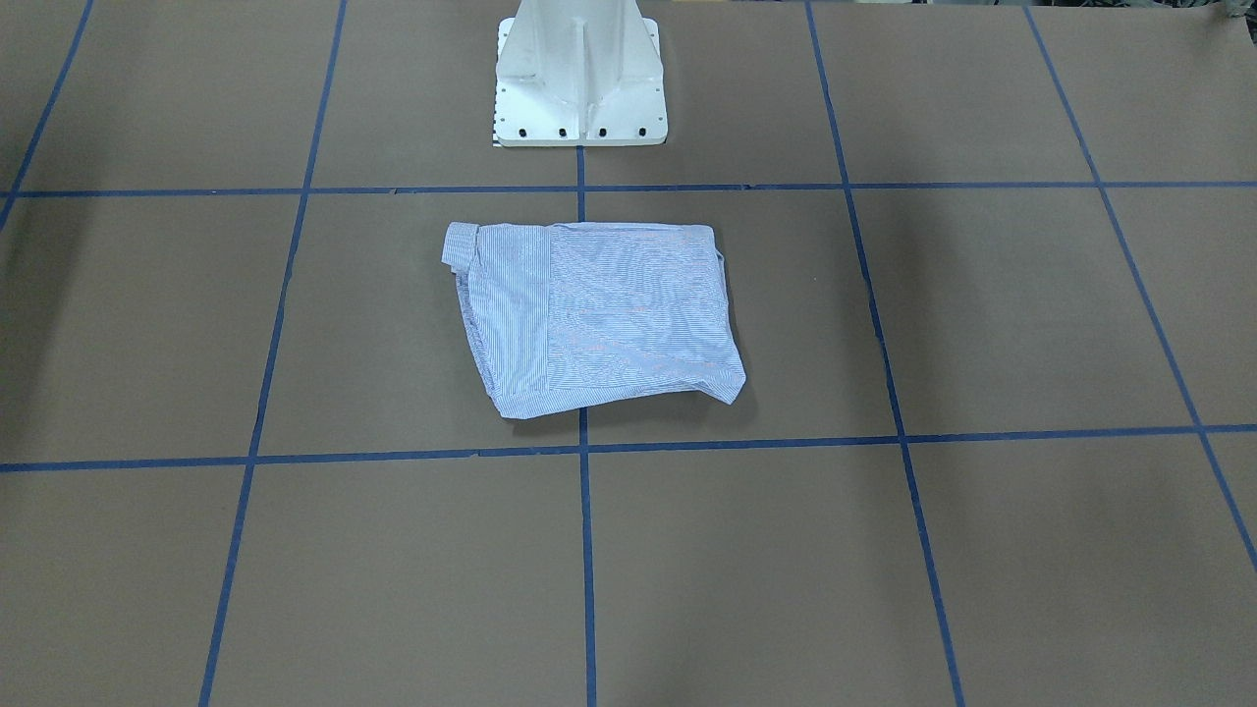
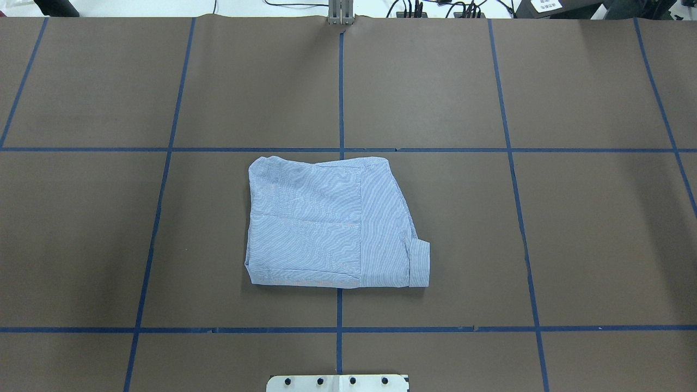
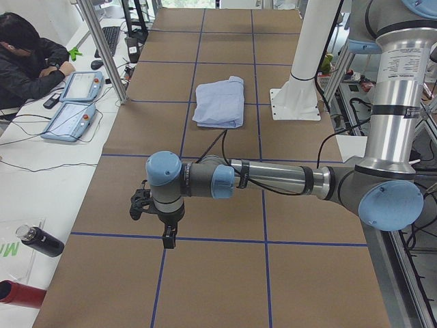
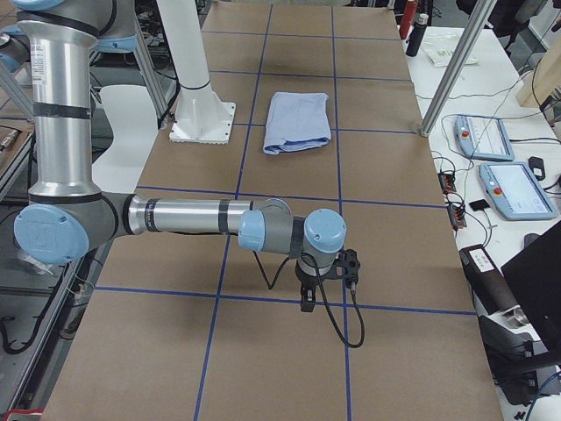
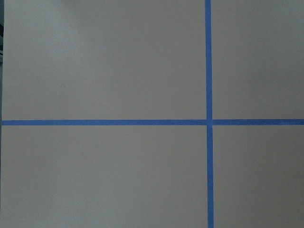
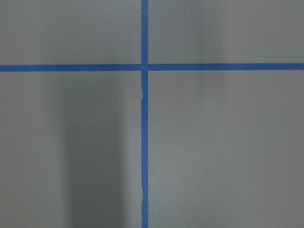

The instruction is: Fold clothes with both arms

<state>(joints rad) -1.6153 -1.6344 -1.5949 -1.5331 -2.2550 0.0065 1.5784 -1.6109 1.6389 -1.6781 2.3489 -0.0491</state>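
Shirt: the shirt [image 2: 332, 223] lies folded into a rough rectangle in the middle of the table [image 2: 572, 228]. It sits a short way in front of the white base [image 2: 337, 383] and straddles the centre tape line [image 2: 340, 98].
Fold: the layers are not square. One cuff [image 2: 419, 264] pokes out at the near corner on the right arm's side, and the edge above it slants.
Left gripper: the left gripper [image 3: 168, 238] hangs over bare table toward the left end, well apart from the shirt. It shows only in the side view, so you cannot tell how far its fingers are parted. No cloth hangs from it.
Right gripper: the right gripper [image 4: 307, 300] hangs over bare table toward the right end, also well apart from the shirt. Again you cannot tell its opening from this view alone, and it carries no cloth.
Wrist cameras: both show only bare table and crossing tape.
Stage: you can probably treat the fold as done or nearly done, with both arms parked clear.
Risk, tidying: if you reach for the loose cuff, a pinch that goes too deep could catch several layers and drag the stack open.
Risk, approach: an arm coming in low from the side could snag the slanted edge and slide the whole bundle.
Risk, timing: if one arm lifts ahead of the other, the top layer would twist.
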